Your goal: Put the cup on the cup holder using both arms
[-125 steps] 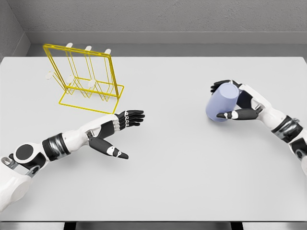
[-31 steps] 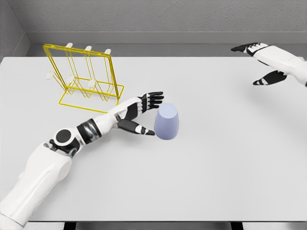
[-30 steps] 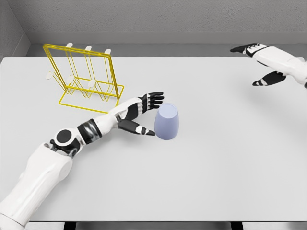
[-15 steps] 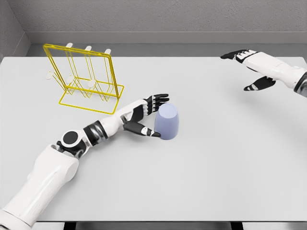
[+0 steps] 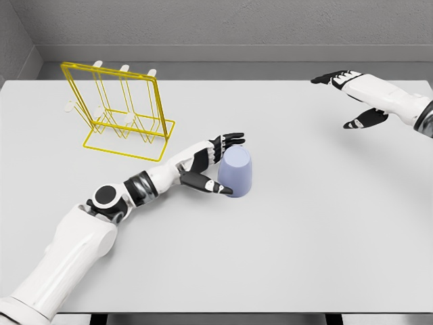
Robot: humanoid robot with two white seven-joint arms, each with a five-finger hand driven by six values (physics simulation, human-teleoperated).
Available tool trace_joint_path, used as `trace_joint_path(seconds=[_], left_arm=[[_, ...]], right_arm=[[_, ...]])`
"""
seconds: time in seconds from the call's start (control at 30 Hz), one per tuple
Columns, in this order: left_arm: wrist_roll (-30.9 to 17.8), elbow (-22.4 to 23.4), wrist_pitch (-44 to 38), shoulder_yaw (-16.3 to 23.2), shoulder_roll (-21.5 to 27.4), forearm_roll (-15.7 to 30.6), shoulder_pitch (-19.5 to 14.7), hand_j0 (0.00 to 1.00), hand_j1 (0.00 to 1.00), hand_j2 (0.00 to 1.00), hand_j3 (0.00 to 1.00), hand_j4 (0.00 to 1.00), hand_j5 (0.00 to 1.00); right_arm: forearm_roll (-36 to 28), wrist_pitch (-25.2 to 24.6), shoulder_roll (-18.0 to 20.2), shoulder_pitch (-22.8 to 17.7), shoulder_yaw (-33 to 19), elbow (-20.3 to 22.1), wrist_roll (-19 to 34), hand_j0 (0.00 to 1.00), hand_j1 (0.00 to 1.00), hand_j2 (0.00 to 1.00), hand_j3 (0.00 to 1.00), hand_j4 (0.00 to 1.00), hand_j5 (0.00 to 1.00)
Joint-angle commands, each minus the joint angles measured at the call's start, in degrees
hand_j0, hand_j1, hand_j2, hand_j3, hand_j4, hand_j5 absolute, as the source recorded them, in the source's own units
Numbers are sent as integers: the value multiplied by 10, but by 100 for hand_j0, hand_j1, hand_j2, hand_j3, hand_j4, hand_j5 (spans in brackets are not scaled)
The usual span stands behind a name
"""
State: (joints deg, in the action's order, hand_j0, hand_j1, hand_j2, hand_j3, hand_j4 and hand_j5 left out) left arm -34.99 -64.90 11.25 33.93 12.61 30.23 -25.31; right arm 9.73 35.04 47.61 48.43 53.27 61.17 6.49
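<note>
A pale blue cup (image 5: pixel 238 172) stands upside down on the white table (image 5: pixel 304 237), a little right of the middle. My left hand (image 5: pixel 224 163) is open against the cup's left side, with its fingers (image 5: pixel 229 139) over the far rim and its thumb (image 5: pixel 218 187) at the near side. I cannot tell whether they press on the cup. The yellow wire cup holder (image 5: pixel 123 108) with white pegs stands at the back left. My right hand (image 5: pixel 335 101) hovers open at the back right, far from the cup.
Behind the table's far edge rises a grey wall (image 5: pixel 237 27). The cup holder's base frame (image 5: pixel 128 143) lies just behind my left forearm (image 5: pixel 159 179).
Since 4.2 s ago the cup has gone from my right hand to the table's middle. My right hand has withdrawn to the back right, and in the last second my left hand has closed in on the cup.
</note>
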Motion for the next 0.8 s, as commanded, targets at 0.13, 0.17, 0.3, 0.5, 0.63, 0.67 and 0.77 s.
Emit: trace_joint_path(seconds=[0.13, 0.17, 0.3, 0.5, 0.63, 0.67, 0.77], left_arm=[[0, 0, 1, 2, -1, 4, 0, 100, 100, 100, 100, 100, 100], [0, 0, 1, 3, -5, 4, 0, 100, 100, 100, 100, 100, 100], [0, 0, 1, 3, -7, 4, 0, 100, 100, 100, 100, 100, 100], [0, 0, 2, 4, -13, 3, 0, 100, 100, 100, 100, 100, 100], [0, 7, 2, -4, -21, -32, -3, 100, 100, 100, 100, 100, 100], [0, 7, 3, -4, -21, -31, -3, 91, 91, 91, 91, 91, 91], [0, 7, 4, -4, -21, -31, -4, 73, 73, 73, 73, 73, 73]], right_arm=[[-4, 0, 1, 0, -1, -2, 0, 100, 100, 100, 100, 100, 100], [-4, 0, 1, -1, -1, -2, 0, 100, 100, 100, 100, 100, 100], [-4, 0, 1, 0, -1, -3, 0, 100, 100, 100, 100, 100, 100], [-3, 0, 1, -1, -1, -4, 0, 100, 100, 100, 100, 100, 100], [-4, 0, 1, -1, -1, -5, 0, 100, 100, 100, 100, 100, 100], [-4, 0, 1, -1, -1, -5, 0, 100, 100, 100, 100, 100, 100], [-4, 0, 2, -1, -1, -5, 0, 100, 100, 100, 100, 100, 100]])
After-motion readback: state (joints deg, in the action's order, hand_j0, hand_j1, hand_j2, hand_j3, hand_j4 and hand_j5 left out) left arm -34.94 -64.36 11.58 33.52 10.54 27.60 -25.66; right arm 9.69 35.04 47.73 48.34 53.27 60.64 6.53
